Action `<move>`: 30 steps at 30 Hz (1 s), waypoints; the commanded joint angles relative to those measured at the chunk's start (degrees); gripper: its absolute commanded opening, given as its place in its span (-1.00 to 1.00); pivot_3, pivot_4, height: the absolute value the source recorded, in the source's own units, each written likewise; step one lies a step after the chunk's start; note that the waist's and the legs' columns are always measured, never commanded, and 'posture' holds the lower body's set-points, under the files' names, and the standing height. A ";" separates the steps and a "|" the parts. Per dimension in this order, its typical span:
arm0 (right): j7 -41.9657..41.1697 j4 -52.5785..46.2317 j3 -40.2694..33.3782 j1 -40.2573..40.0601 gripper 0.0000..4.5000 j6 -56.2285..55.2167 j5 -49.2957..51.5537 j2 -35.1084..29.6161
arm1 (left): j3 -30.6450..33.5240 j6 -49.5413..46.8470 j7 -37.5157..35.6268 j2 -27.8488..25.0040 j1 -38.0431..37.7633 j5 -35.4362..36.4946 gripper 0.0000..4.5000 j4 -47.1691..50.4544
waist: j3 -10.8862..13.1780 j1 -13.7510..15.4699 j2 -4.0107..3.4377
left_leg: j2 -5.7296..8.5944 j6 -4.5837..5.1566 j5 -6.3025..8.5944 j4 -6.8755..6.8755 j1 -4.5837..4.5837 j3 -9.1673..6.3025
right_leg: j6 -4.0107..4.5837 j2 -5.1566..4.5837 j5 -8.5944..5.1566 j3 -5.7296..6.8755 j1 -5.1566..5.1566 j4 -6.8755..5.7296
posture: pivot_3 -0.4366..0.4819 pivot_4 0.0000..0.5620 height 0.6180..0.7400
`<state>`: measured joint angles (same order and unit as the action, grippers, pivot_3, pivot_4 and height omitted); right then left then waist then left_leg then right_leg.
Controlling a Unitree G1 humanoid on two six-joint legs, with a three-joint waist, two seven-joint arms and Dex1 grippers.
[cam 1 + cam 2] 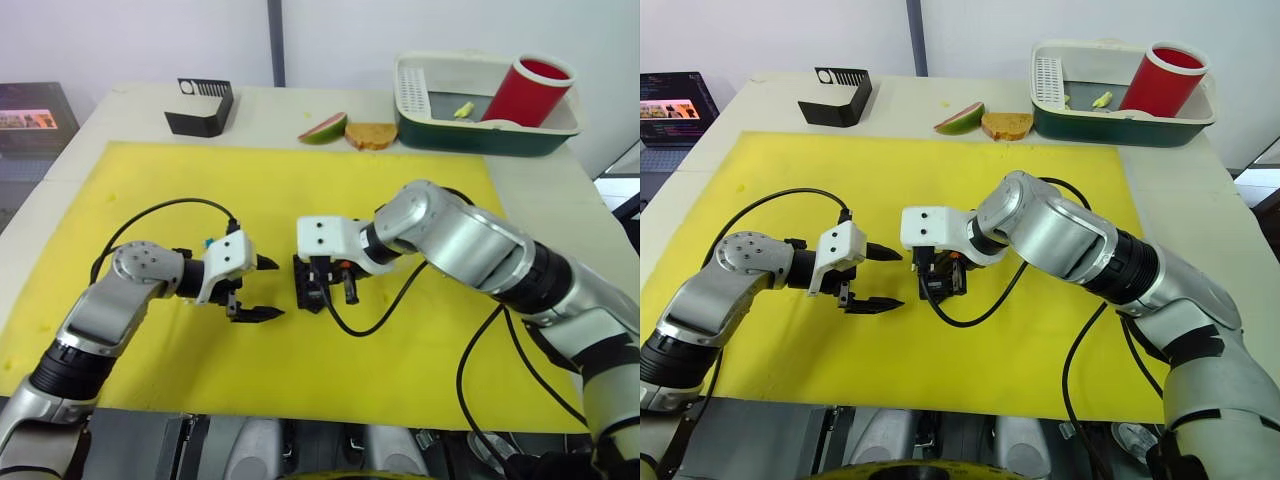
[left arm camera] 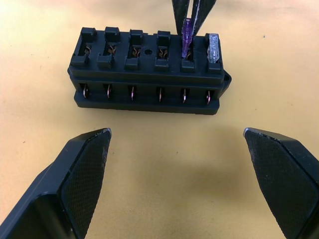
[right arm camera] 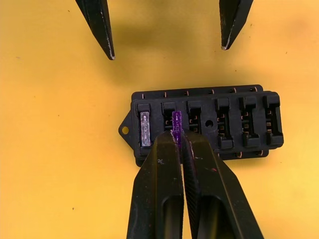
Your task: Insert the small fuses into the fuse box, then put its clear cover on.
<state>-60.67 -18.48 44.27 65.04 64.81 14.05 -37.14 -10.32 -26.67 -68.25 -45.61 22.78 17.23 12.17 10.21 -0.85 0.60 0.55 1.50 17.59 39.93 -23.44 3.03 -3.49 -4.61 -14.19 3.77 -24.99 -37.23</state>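
The black fuse box lies on the yellow mat between my two grippers. A clear fuse sits in its end slot. My right gripper is shut on a purple fuse, which stands upright with its lower end in the second slot. The other slots look empty. Just left of the box, my left gripper is open and holds nothing, its fingertips pointing at the box's long side. The clear cover is out of view.
Beyond the mat, a black slotted holder stands at the table's far left. A mango slice and a bread slice lie near a green-and-white tray holding a red cup. A screen sits off the table's left.
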 commanded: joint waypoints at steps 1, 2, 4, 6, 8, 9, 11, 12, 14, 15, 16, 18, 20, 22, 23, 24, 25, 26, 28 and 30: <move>-0.65 -0.86 0.00 1.07 -0.99 -0.72 -0.96 -0.42 | 0.55 0.19 0.16 -0.19 0.08 0.44 1.00 2.10 | 0.00 0.00 0.00 | 0.00 0.00 0.00 0.00 0.00 0.00 | 0.00 0.00 0.00 0.00 0.00 0.00 | -0.05 -0.47 1.00; -0.79 -0.94 0.15 0.92 -0.99 -0.76 -1.09 -0.44 | 0.56 0.19 0.18 -0.20 0.04 0.46 1.00 2.17 | 0.00 0.00 0.00 | 0.00 0.00 0.00 0.00 0.00 0.00 | 0.00 0.00 0.00 0.00 0.00 0.00 | -0.05 -0.47 1.00; -1.16 -1.10 0.38 0.75 -0.99 -1.04 -1.27 -0.50 | 0.57 0.15 0.27 -0.11 0.06 0.48 1.00 2.21 | 0.00 0.01 0.00 | 0.00 0.00 0.00 0.00 0.00 0.00 | 0.00 0.00 0.00 0.00 0.00 0.00 | -0.05 -0.47 1.00; -1.51 -1.21 0.60 0.70 -0.99 -1.30 -1.41 -0.65 | 0.62 -0.14 0.46 0.16 0.14 0.71 1.00 2.36 | 0.00 0.02 0.00 | 0.00 0.00 0.00 0.00 0.00 0.00 | 0.00 0.00 0.00 0.00 0.00 0.00 | -0.05 -0.47 1.00; -1.79 -1.19 0.89 0.67 -0.99 -1.64 -1.75 -0.81 | 0.61 -0.35 0.71 0.45 0.20 0.85 1.00 2.49 | 0.00 0.02 0.00 | 0.00 0.00 0.00 0.00 0.00 0.00 | 0.00 0.00 0.00 0.00 0.00 0.00 | -0.05 -0.47 1.00; -1.91 -1.16 1.00 0.67 -0.99 -1.76 -1.92 -0.83 | 0.61 -0.41 0.83 0.56 0.21 0.85 1.00 2.53 | 0.00 0.03 0.00 | 0.00 0.00 0.00 0.00 0.00 0.00 | 0.00 0.00 0.00 0.00 0.00 0.00 | -0.05 -0.47 1.00; -2.17 -1.00 1.06 0.66 -0.99 -1.99 -2.23 -0.78 | 0.63 -0.49 0.97 0.74 0.29 0.82 1.00 2.47 | 0.00 0.03 0.00 | 0.00 0.00 0.00 0.00 0.00 0.00 | 0.00 0.00 0.00 0.00 0.00 0.00 | -0.05 -0.47 1.00; -2.32 -0.91 1.16 0.67 -0.99 -2.15 -2.42 -0.79 | 0.66 -0.52 1.16 0.92 0.34 0.82 1.00 2.43 | 0.00 0.02 0.00 | 0.00 0.00 0.00 0.00 0.00 0.00 | 0.00 0.00 0.00 0.00 0.00 0.00 | -0.05 -0.47 1.00; -2.50 -0.67 1.37 0.68 -0.99 -2.35 -2.82 -0.72 | 0.67 -0.56 1.49 1.20 0.46 0.82 1.00 2.34 | 0.00 0.04 0.00 | 0.00 0.00 0.00 0.00 0.00 0.00 | 0.00 0.00 0.00 0.00 0.00 0.00 | -0.05 -0.47 1.00; -2.56 -0.50 1.45 0.68 -0.99 -2.42 -3.01 -0.66 | 0.64 -0.57 1.61 1.31 0.54 0.80 1.00 2.26 | 0.00 0.04 0.00 | 0.00 0.00 0.00 0.00 0.00 0.00 | 0.00 0.00 0.00 0.00 0.00 0.00 | -0.05 -0.47 1.00; -2.62 -0.39 1.47 0.68 -0.99 -2.46 -3.16 -0.61 | 0.62 -0.58 1.67 1.36 0.60 0.80 1.00 2.21 | 0.00 0.05 0.00 | 0.00 0.00 0.00 0.00 0.00 0.00 | 0.00 0.00 0.00 0.00 0.00 0.00 | -0.05 -0.47 1.00; -2.81 -0.34 1.71 0.60 -0.99 -2.58 -3.49 -0.50 | 0.54 -0.70 1.89 1.55 0.57 0.79 1.00 2.26 | 0.00 0.05 0.00 | 0.00 0.00 0.00 0.01 0.00 0.00 | 0.00 0.00 0.00 0.00 0.01 0.00 | -0.05 -0.47 1.00; -2.86 -0.11 2.12 0.50 -0.99 -3.14 -4.12 -0.52 | 0.39 -0.65 2.06 1.64 0.60 0.73 1.00 2.21 | 0.00 0.05 0.00 | 0.00 0.00 0.00 0.01 0.00 0.00 | 0.00 0.00 0.00 0.00 0.01 0.00 | -0.05 -0.47 1.00; -3.08 -0.09 2.84 0.42 -0.99 -3.77 -4.87 -0.76 | 0.30 -0.67 2.25 1.69 0.53 0.75 1.00 2.32 | 0.00 0.04 0.00 | 0.00 0.00 0.00 0.01 0.00 0.00 | 0.00 0.00 0.00 0.00 0.01 0.00 | -0.05 -0.47 1.00; -3.35 -0.27 3.21 0.26 -0.99 -4.04 -5.15 -0.89 | 0.29 -0.69 2.36 1.74 0.52 0.76 1.00 2.35 | 0.00 0.04 0.00 | 0.00 0.00 0.00 0.01 0.00 0.00 | 0.00 0.00 0.00 0.01 0.01 0.00 | -0.05 -0.47 1.00; -3.65 -0.39 3.49 0.08 -0.99 -4.09 -5.23 -0.87 | 0.26 -0.74 2.53 1.87 0.60 0.76 1.00 2.32 | 0.00 0.05 0.00 | 0.00 0.00 0.00 0.01 0.00 0.00 | 0.00 0.00 0.00 0.01 0.01 0.00 | -0.05 -0.47 1.00; -3.90 -0.41 3.61 -0.06 -0.99 -4.13 -5.30 -0.82 | 0.23 -0.76 2.65 1.98 0.68 0.75 1.00 2.26 | 0.00 0.05 0.00 | 0.00 0.00 0.00 0.01 0.00 0.00 | 0.00 0.00 0.00 0.01 0.01 0.00 | -0.05 -0.47 1.00; -4.05 -0.40 3.84 -0.20 -0.99 -4.34 -5.55 -0.79 | 0.16 -0.75 2.73 2.09 0.73 0.69 1.00 2.21 | 0.00 0.05 0.00 | 0.00 0.00 0.00 0.01 0.00 0.00 | 0.00 0.01 0.00 0.01 0.01 0.00 | -0.05 -0.47 1.00; -4.07 0.28 3.94 -0.71 -0.99 -3.94 -5.62 -0.21 | -0.03 -0.86 2.98 2.55 0.83 0.58 1.00 2.15 | 0.00 0.05 0.00 | 0.00 0.00 0.00 0.01 0.00 0.00 | 0.00 0.00 0.00 0.01 0.02 0.00 | -0.05 -0.47 1.00; -3.95 0.76 4.37 -1.17 -0.99 -4.17 -6.22 -0.07 | -0.20 -0.88 3.15 2.91 0.90 0.42 1.00 2.04 | 0.00 0.05 0.00 | 0.00 0.00 0.00 0.01 0.00 0.00 | 0.00 0.01 0.00 0.01 0.02 0.00 | -0.05 -0.47 1.00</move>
<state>-64.48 -18.14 47.26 64.54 60.75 8.79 -37.22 -10.45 -27.47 -65.49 -42.87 22.82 17.39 12.60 10.20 -0.80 0.61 0.55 1.50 17.59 39.95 -23.44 3.03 -3.49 -4.60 -14.19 3.78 -24.97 -37.24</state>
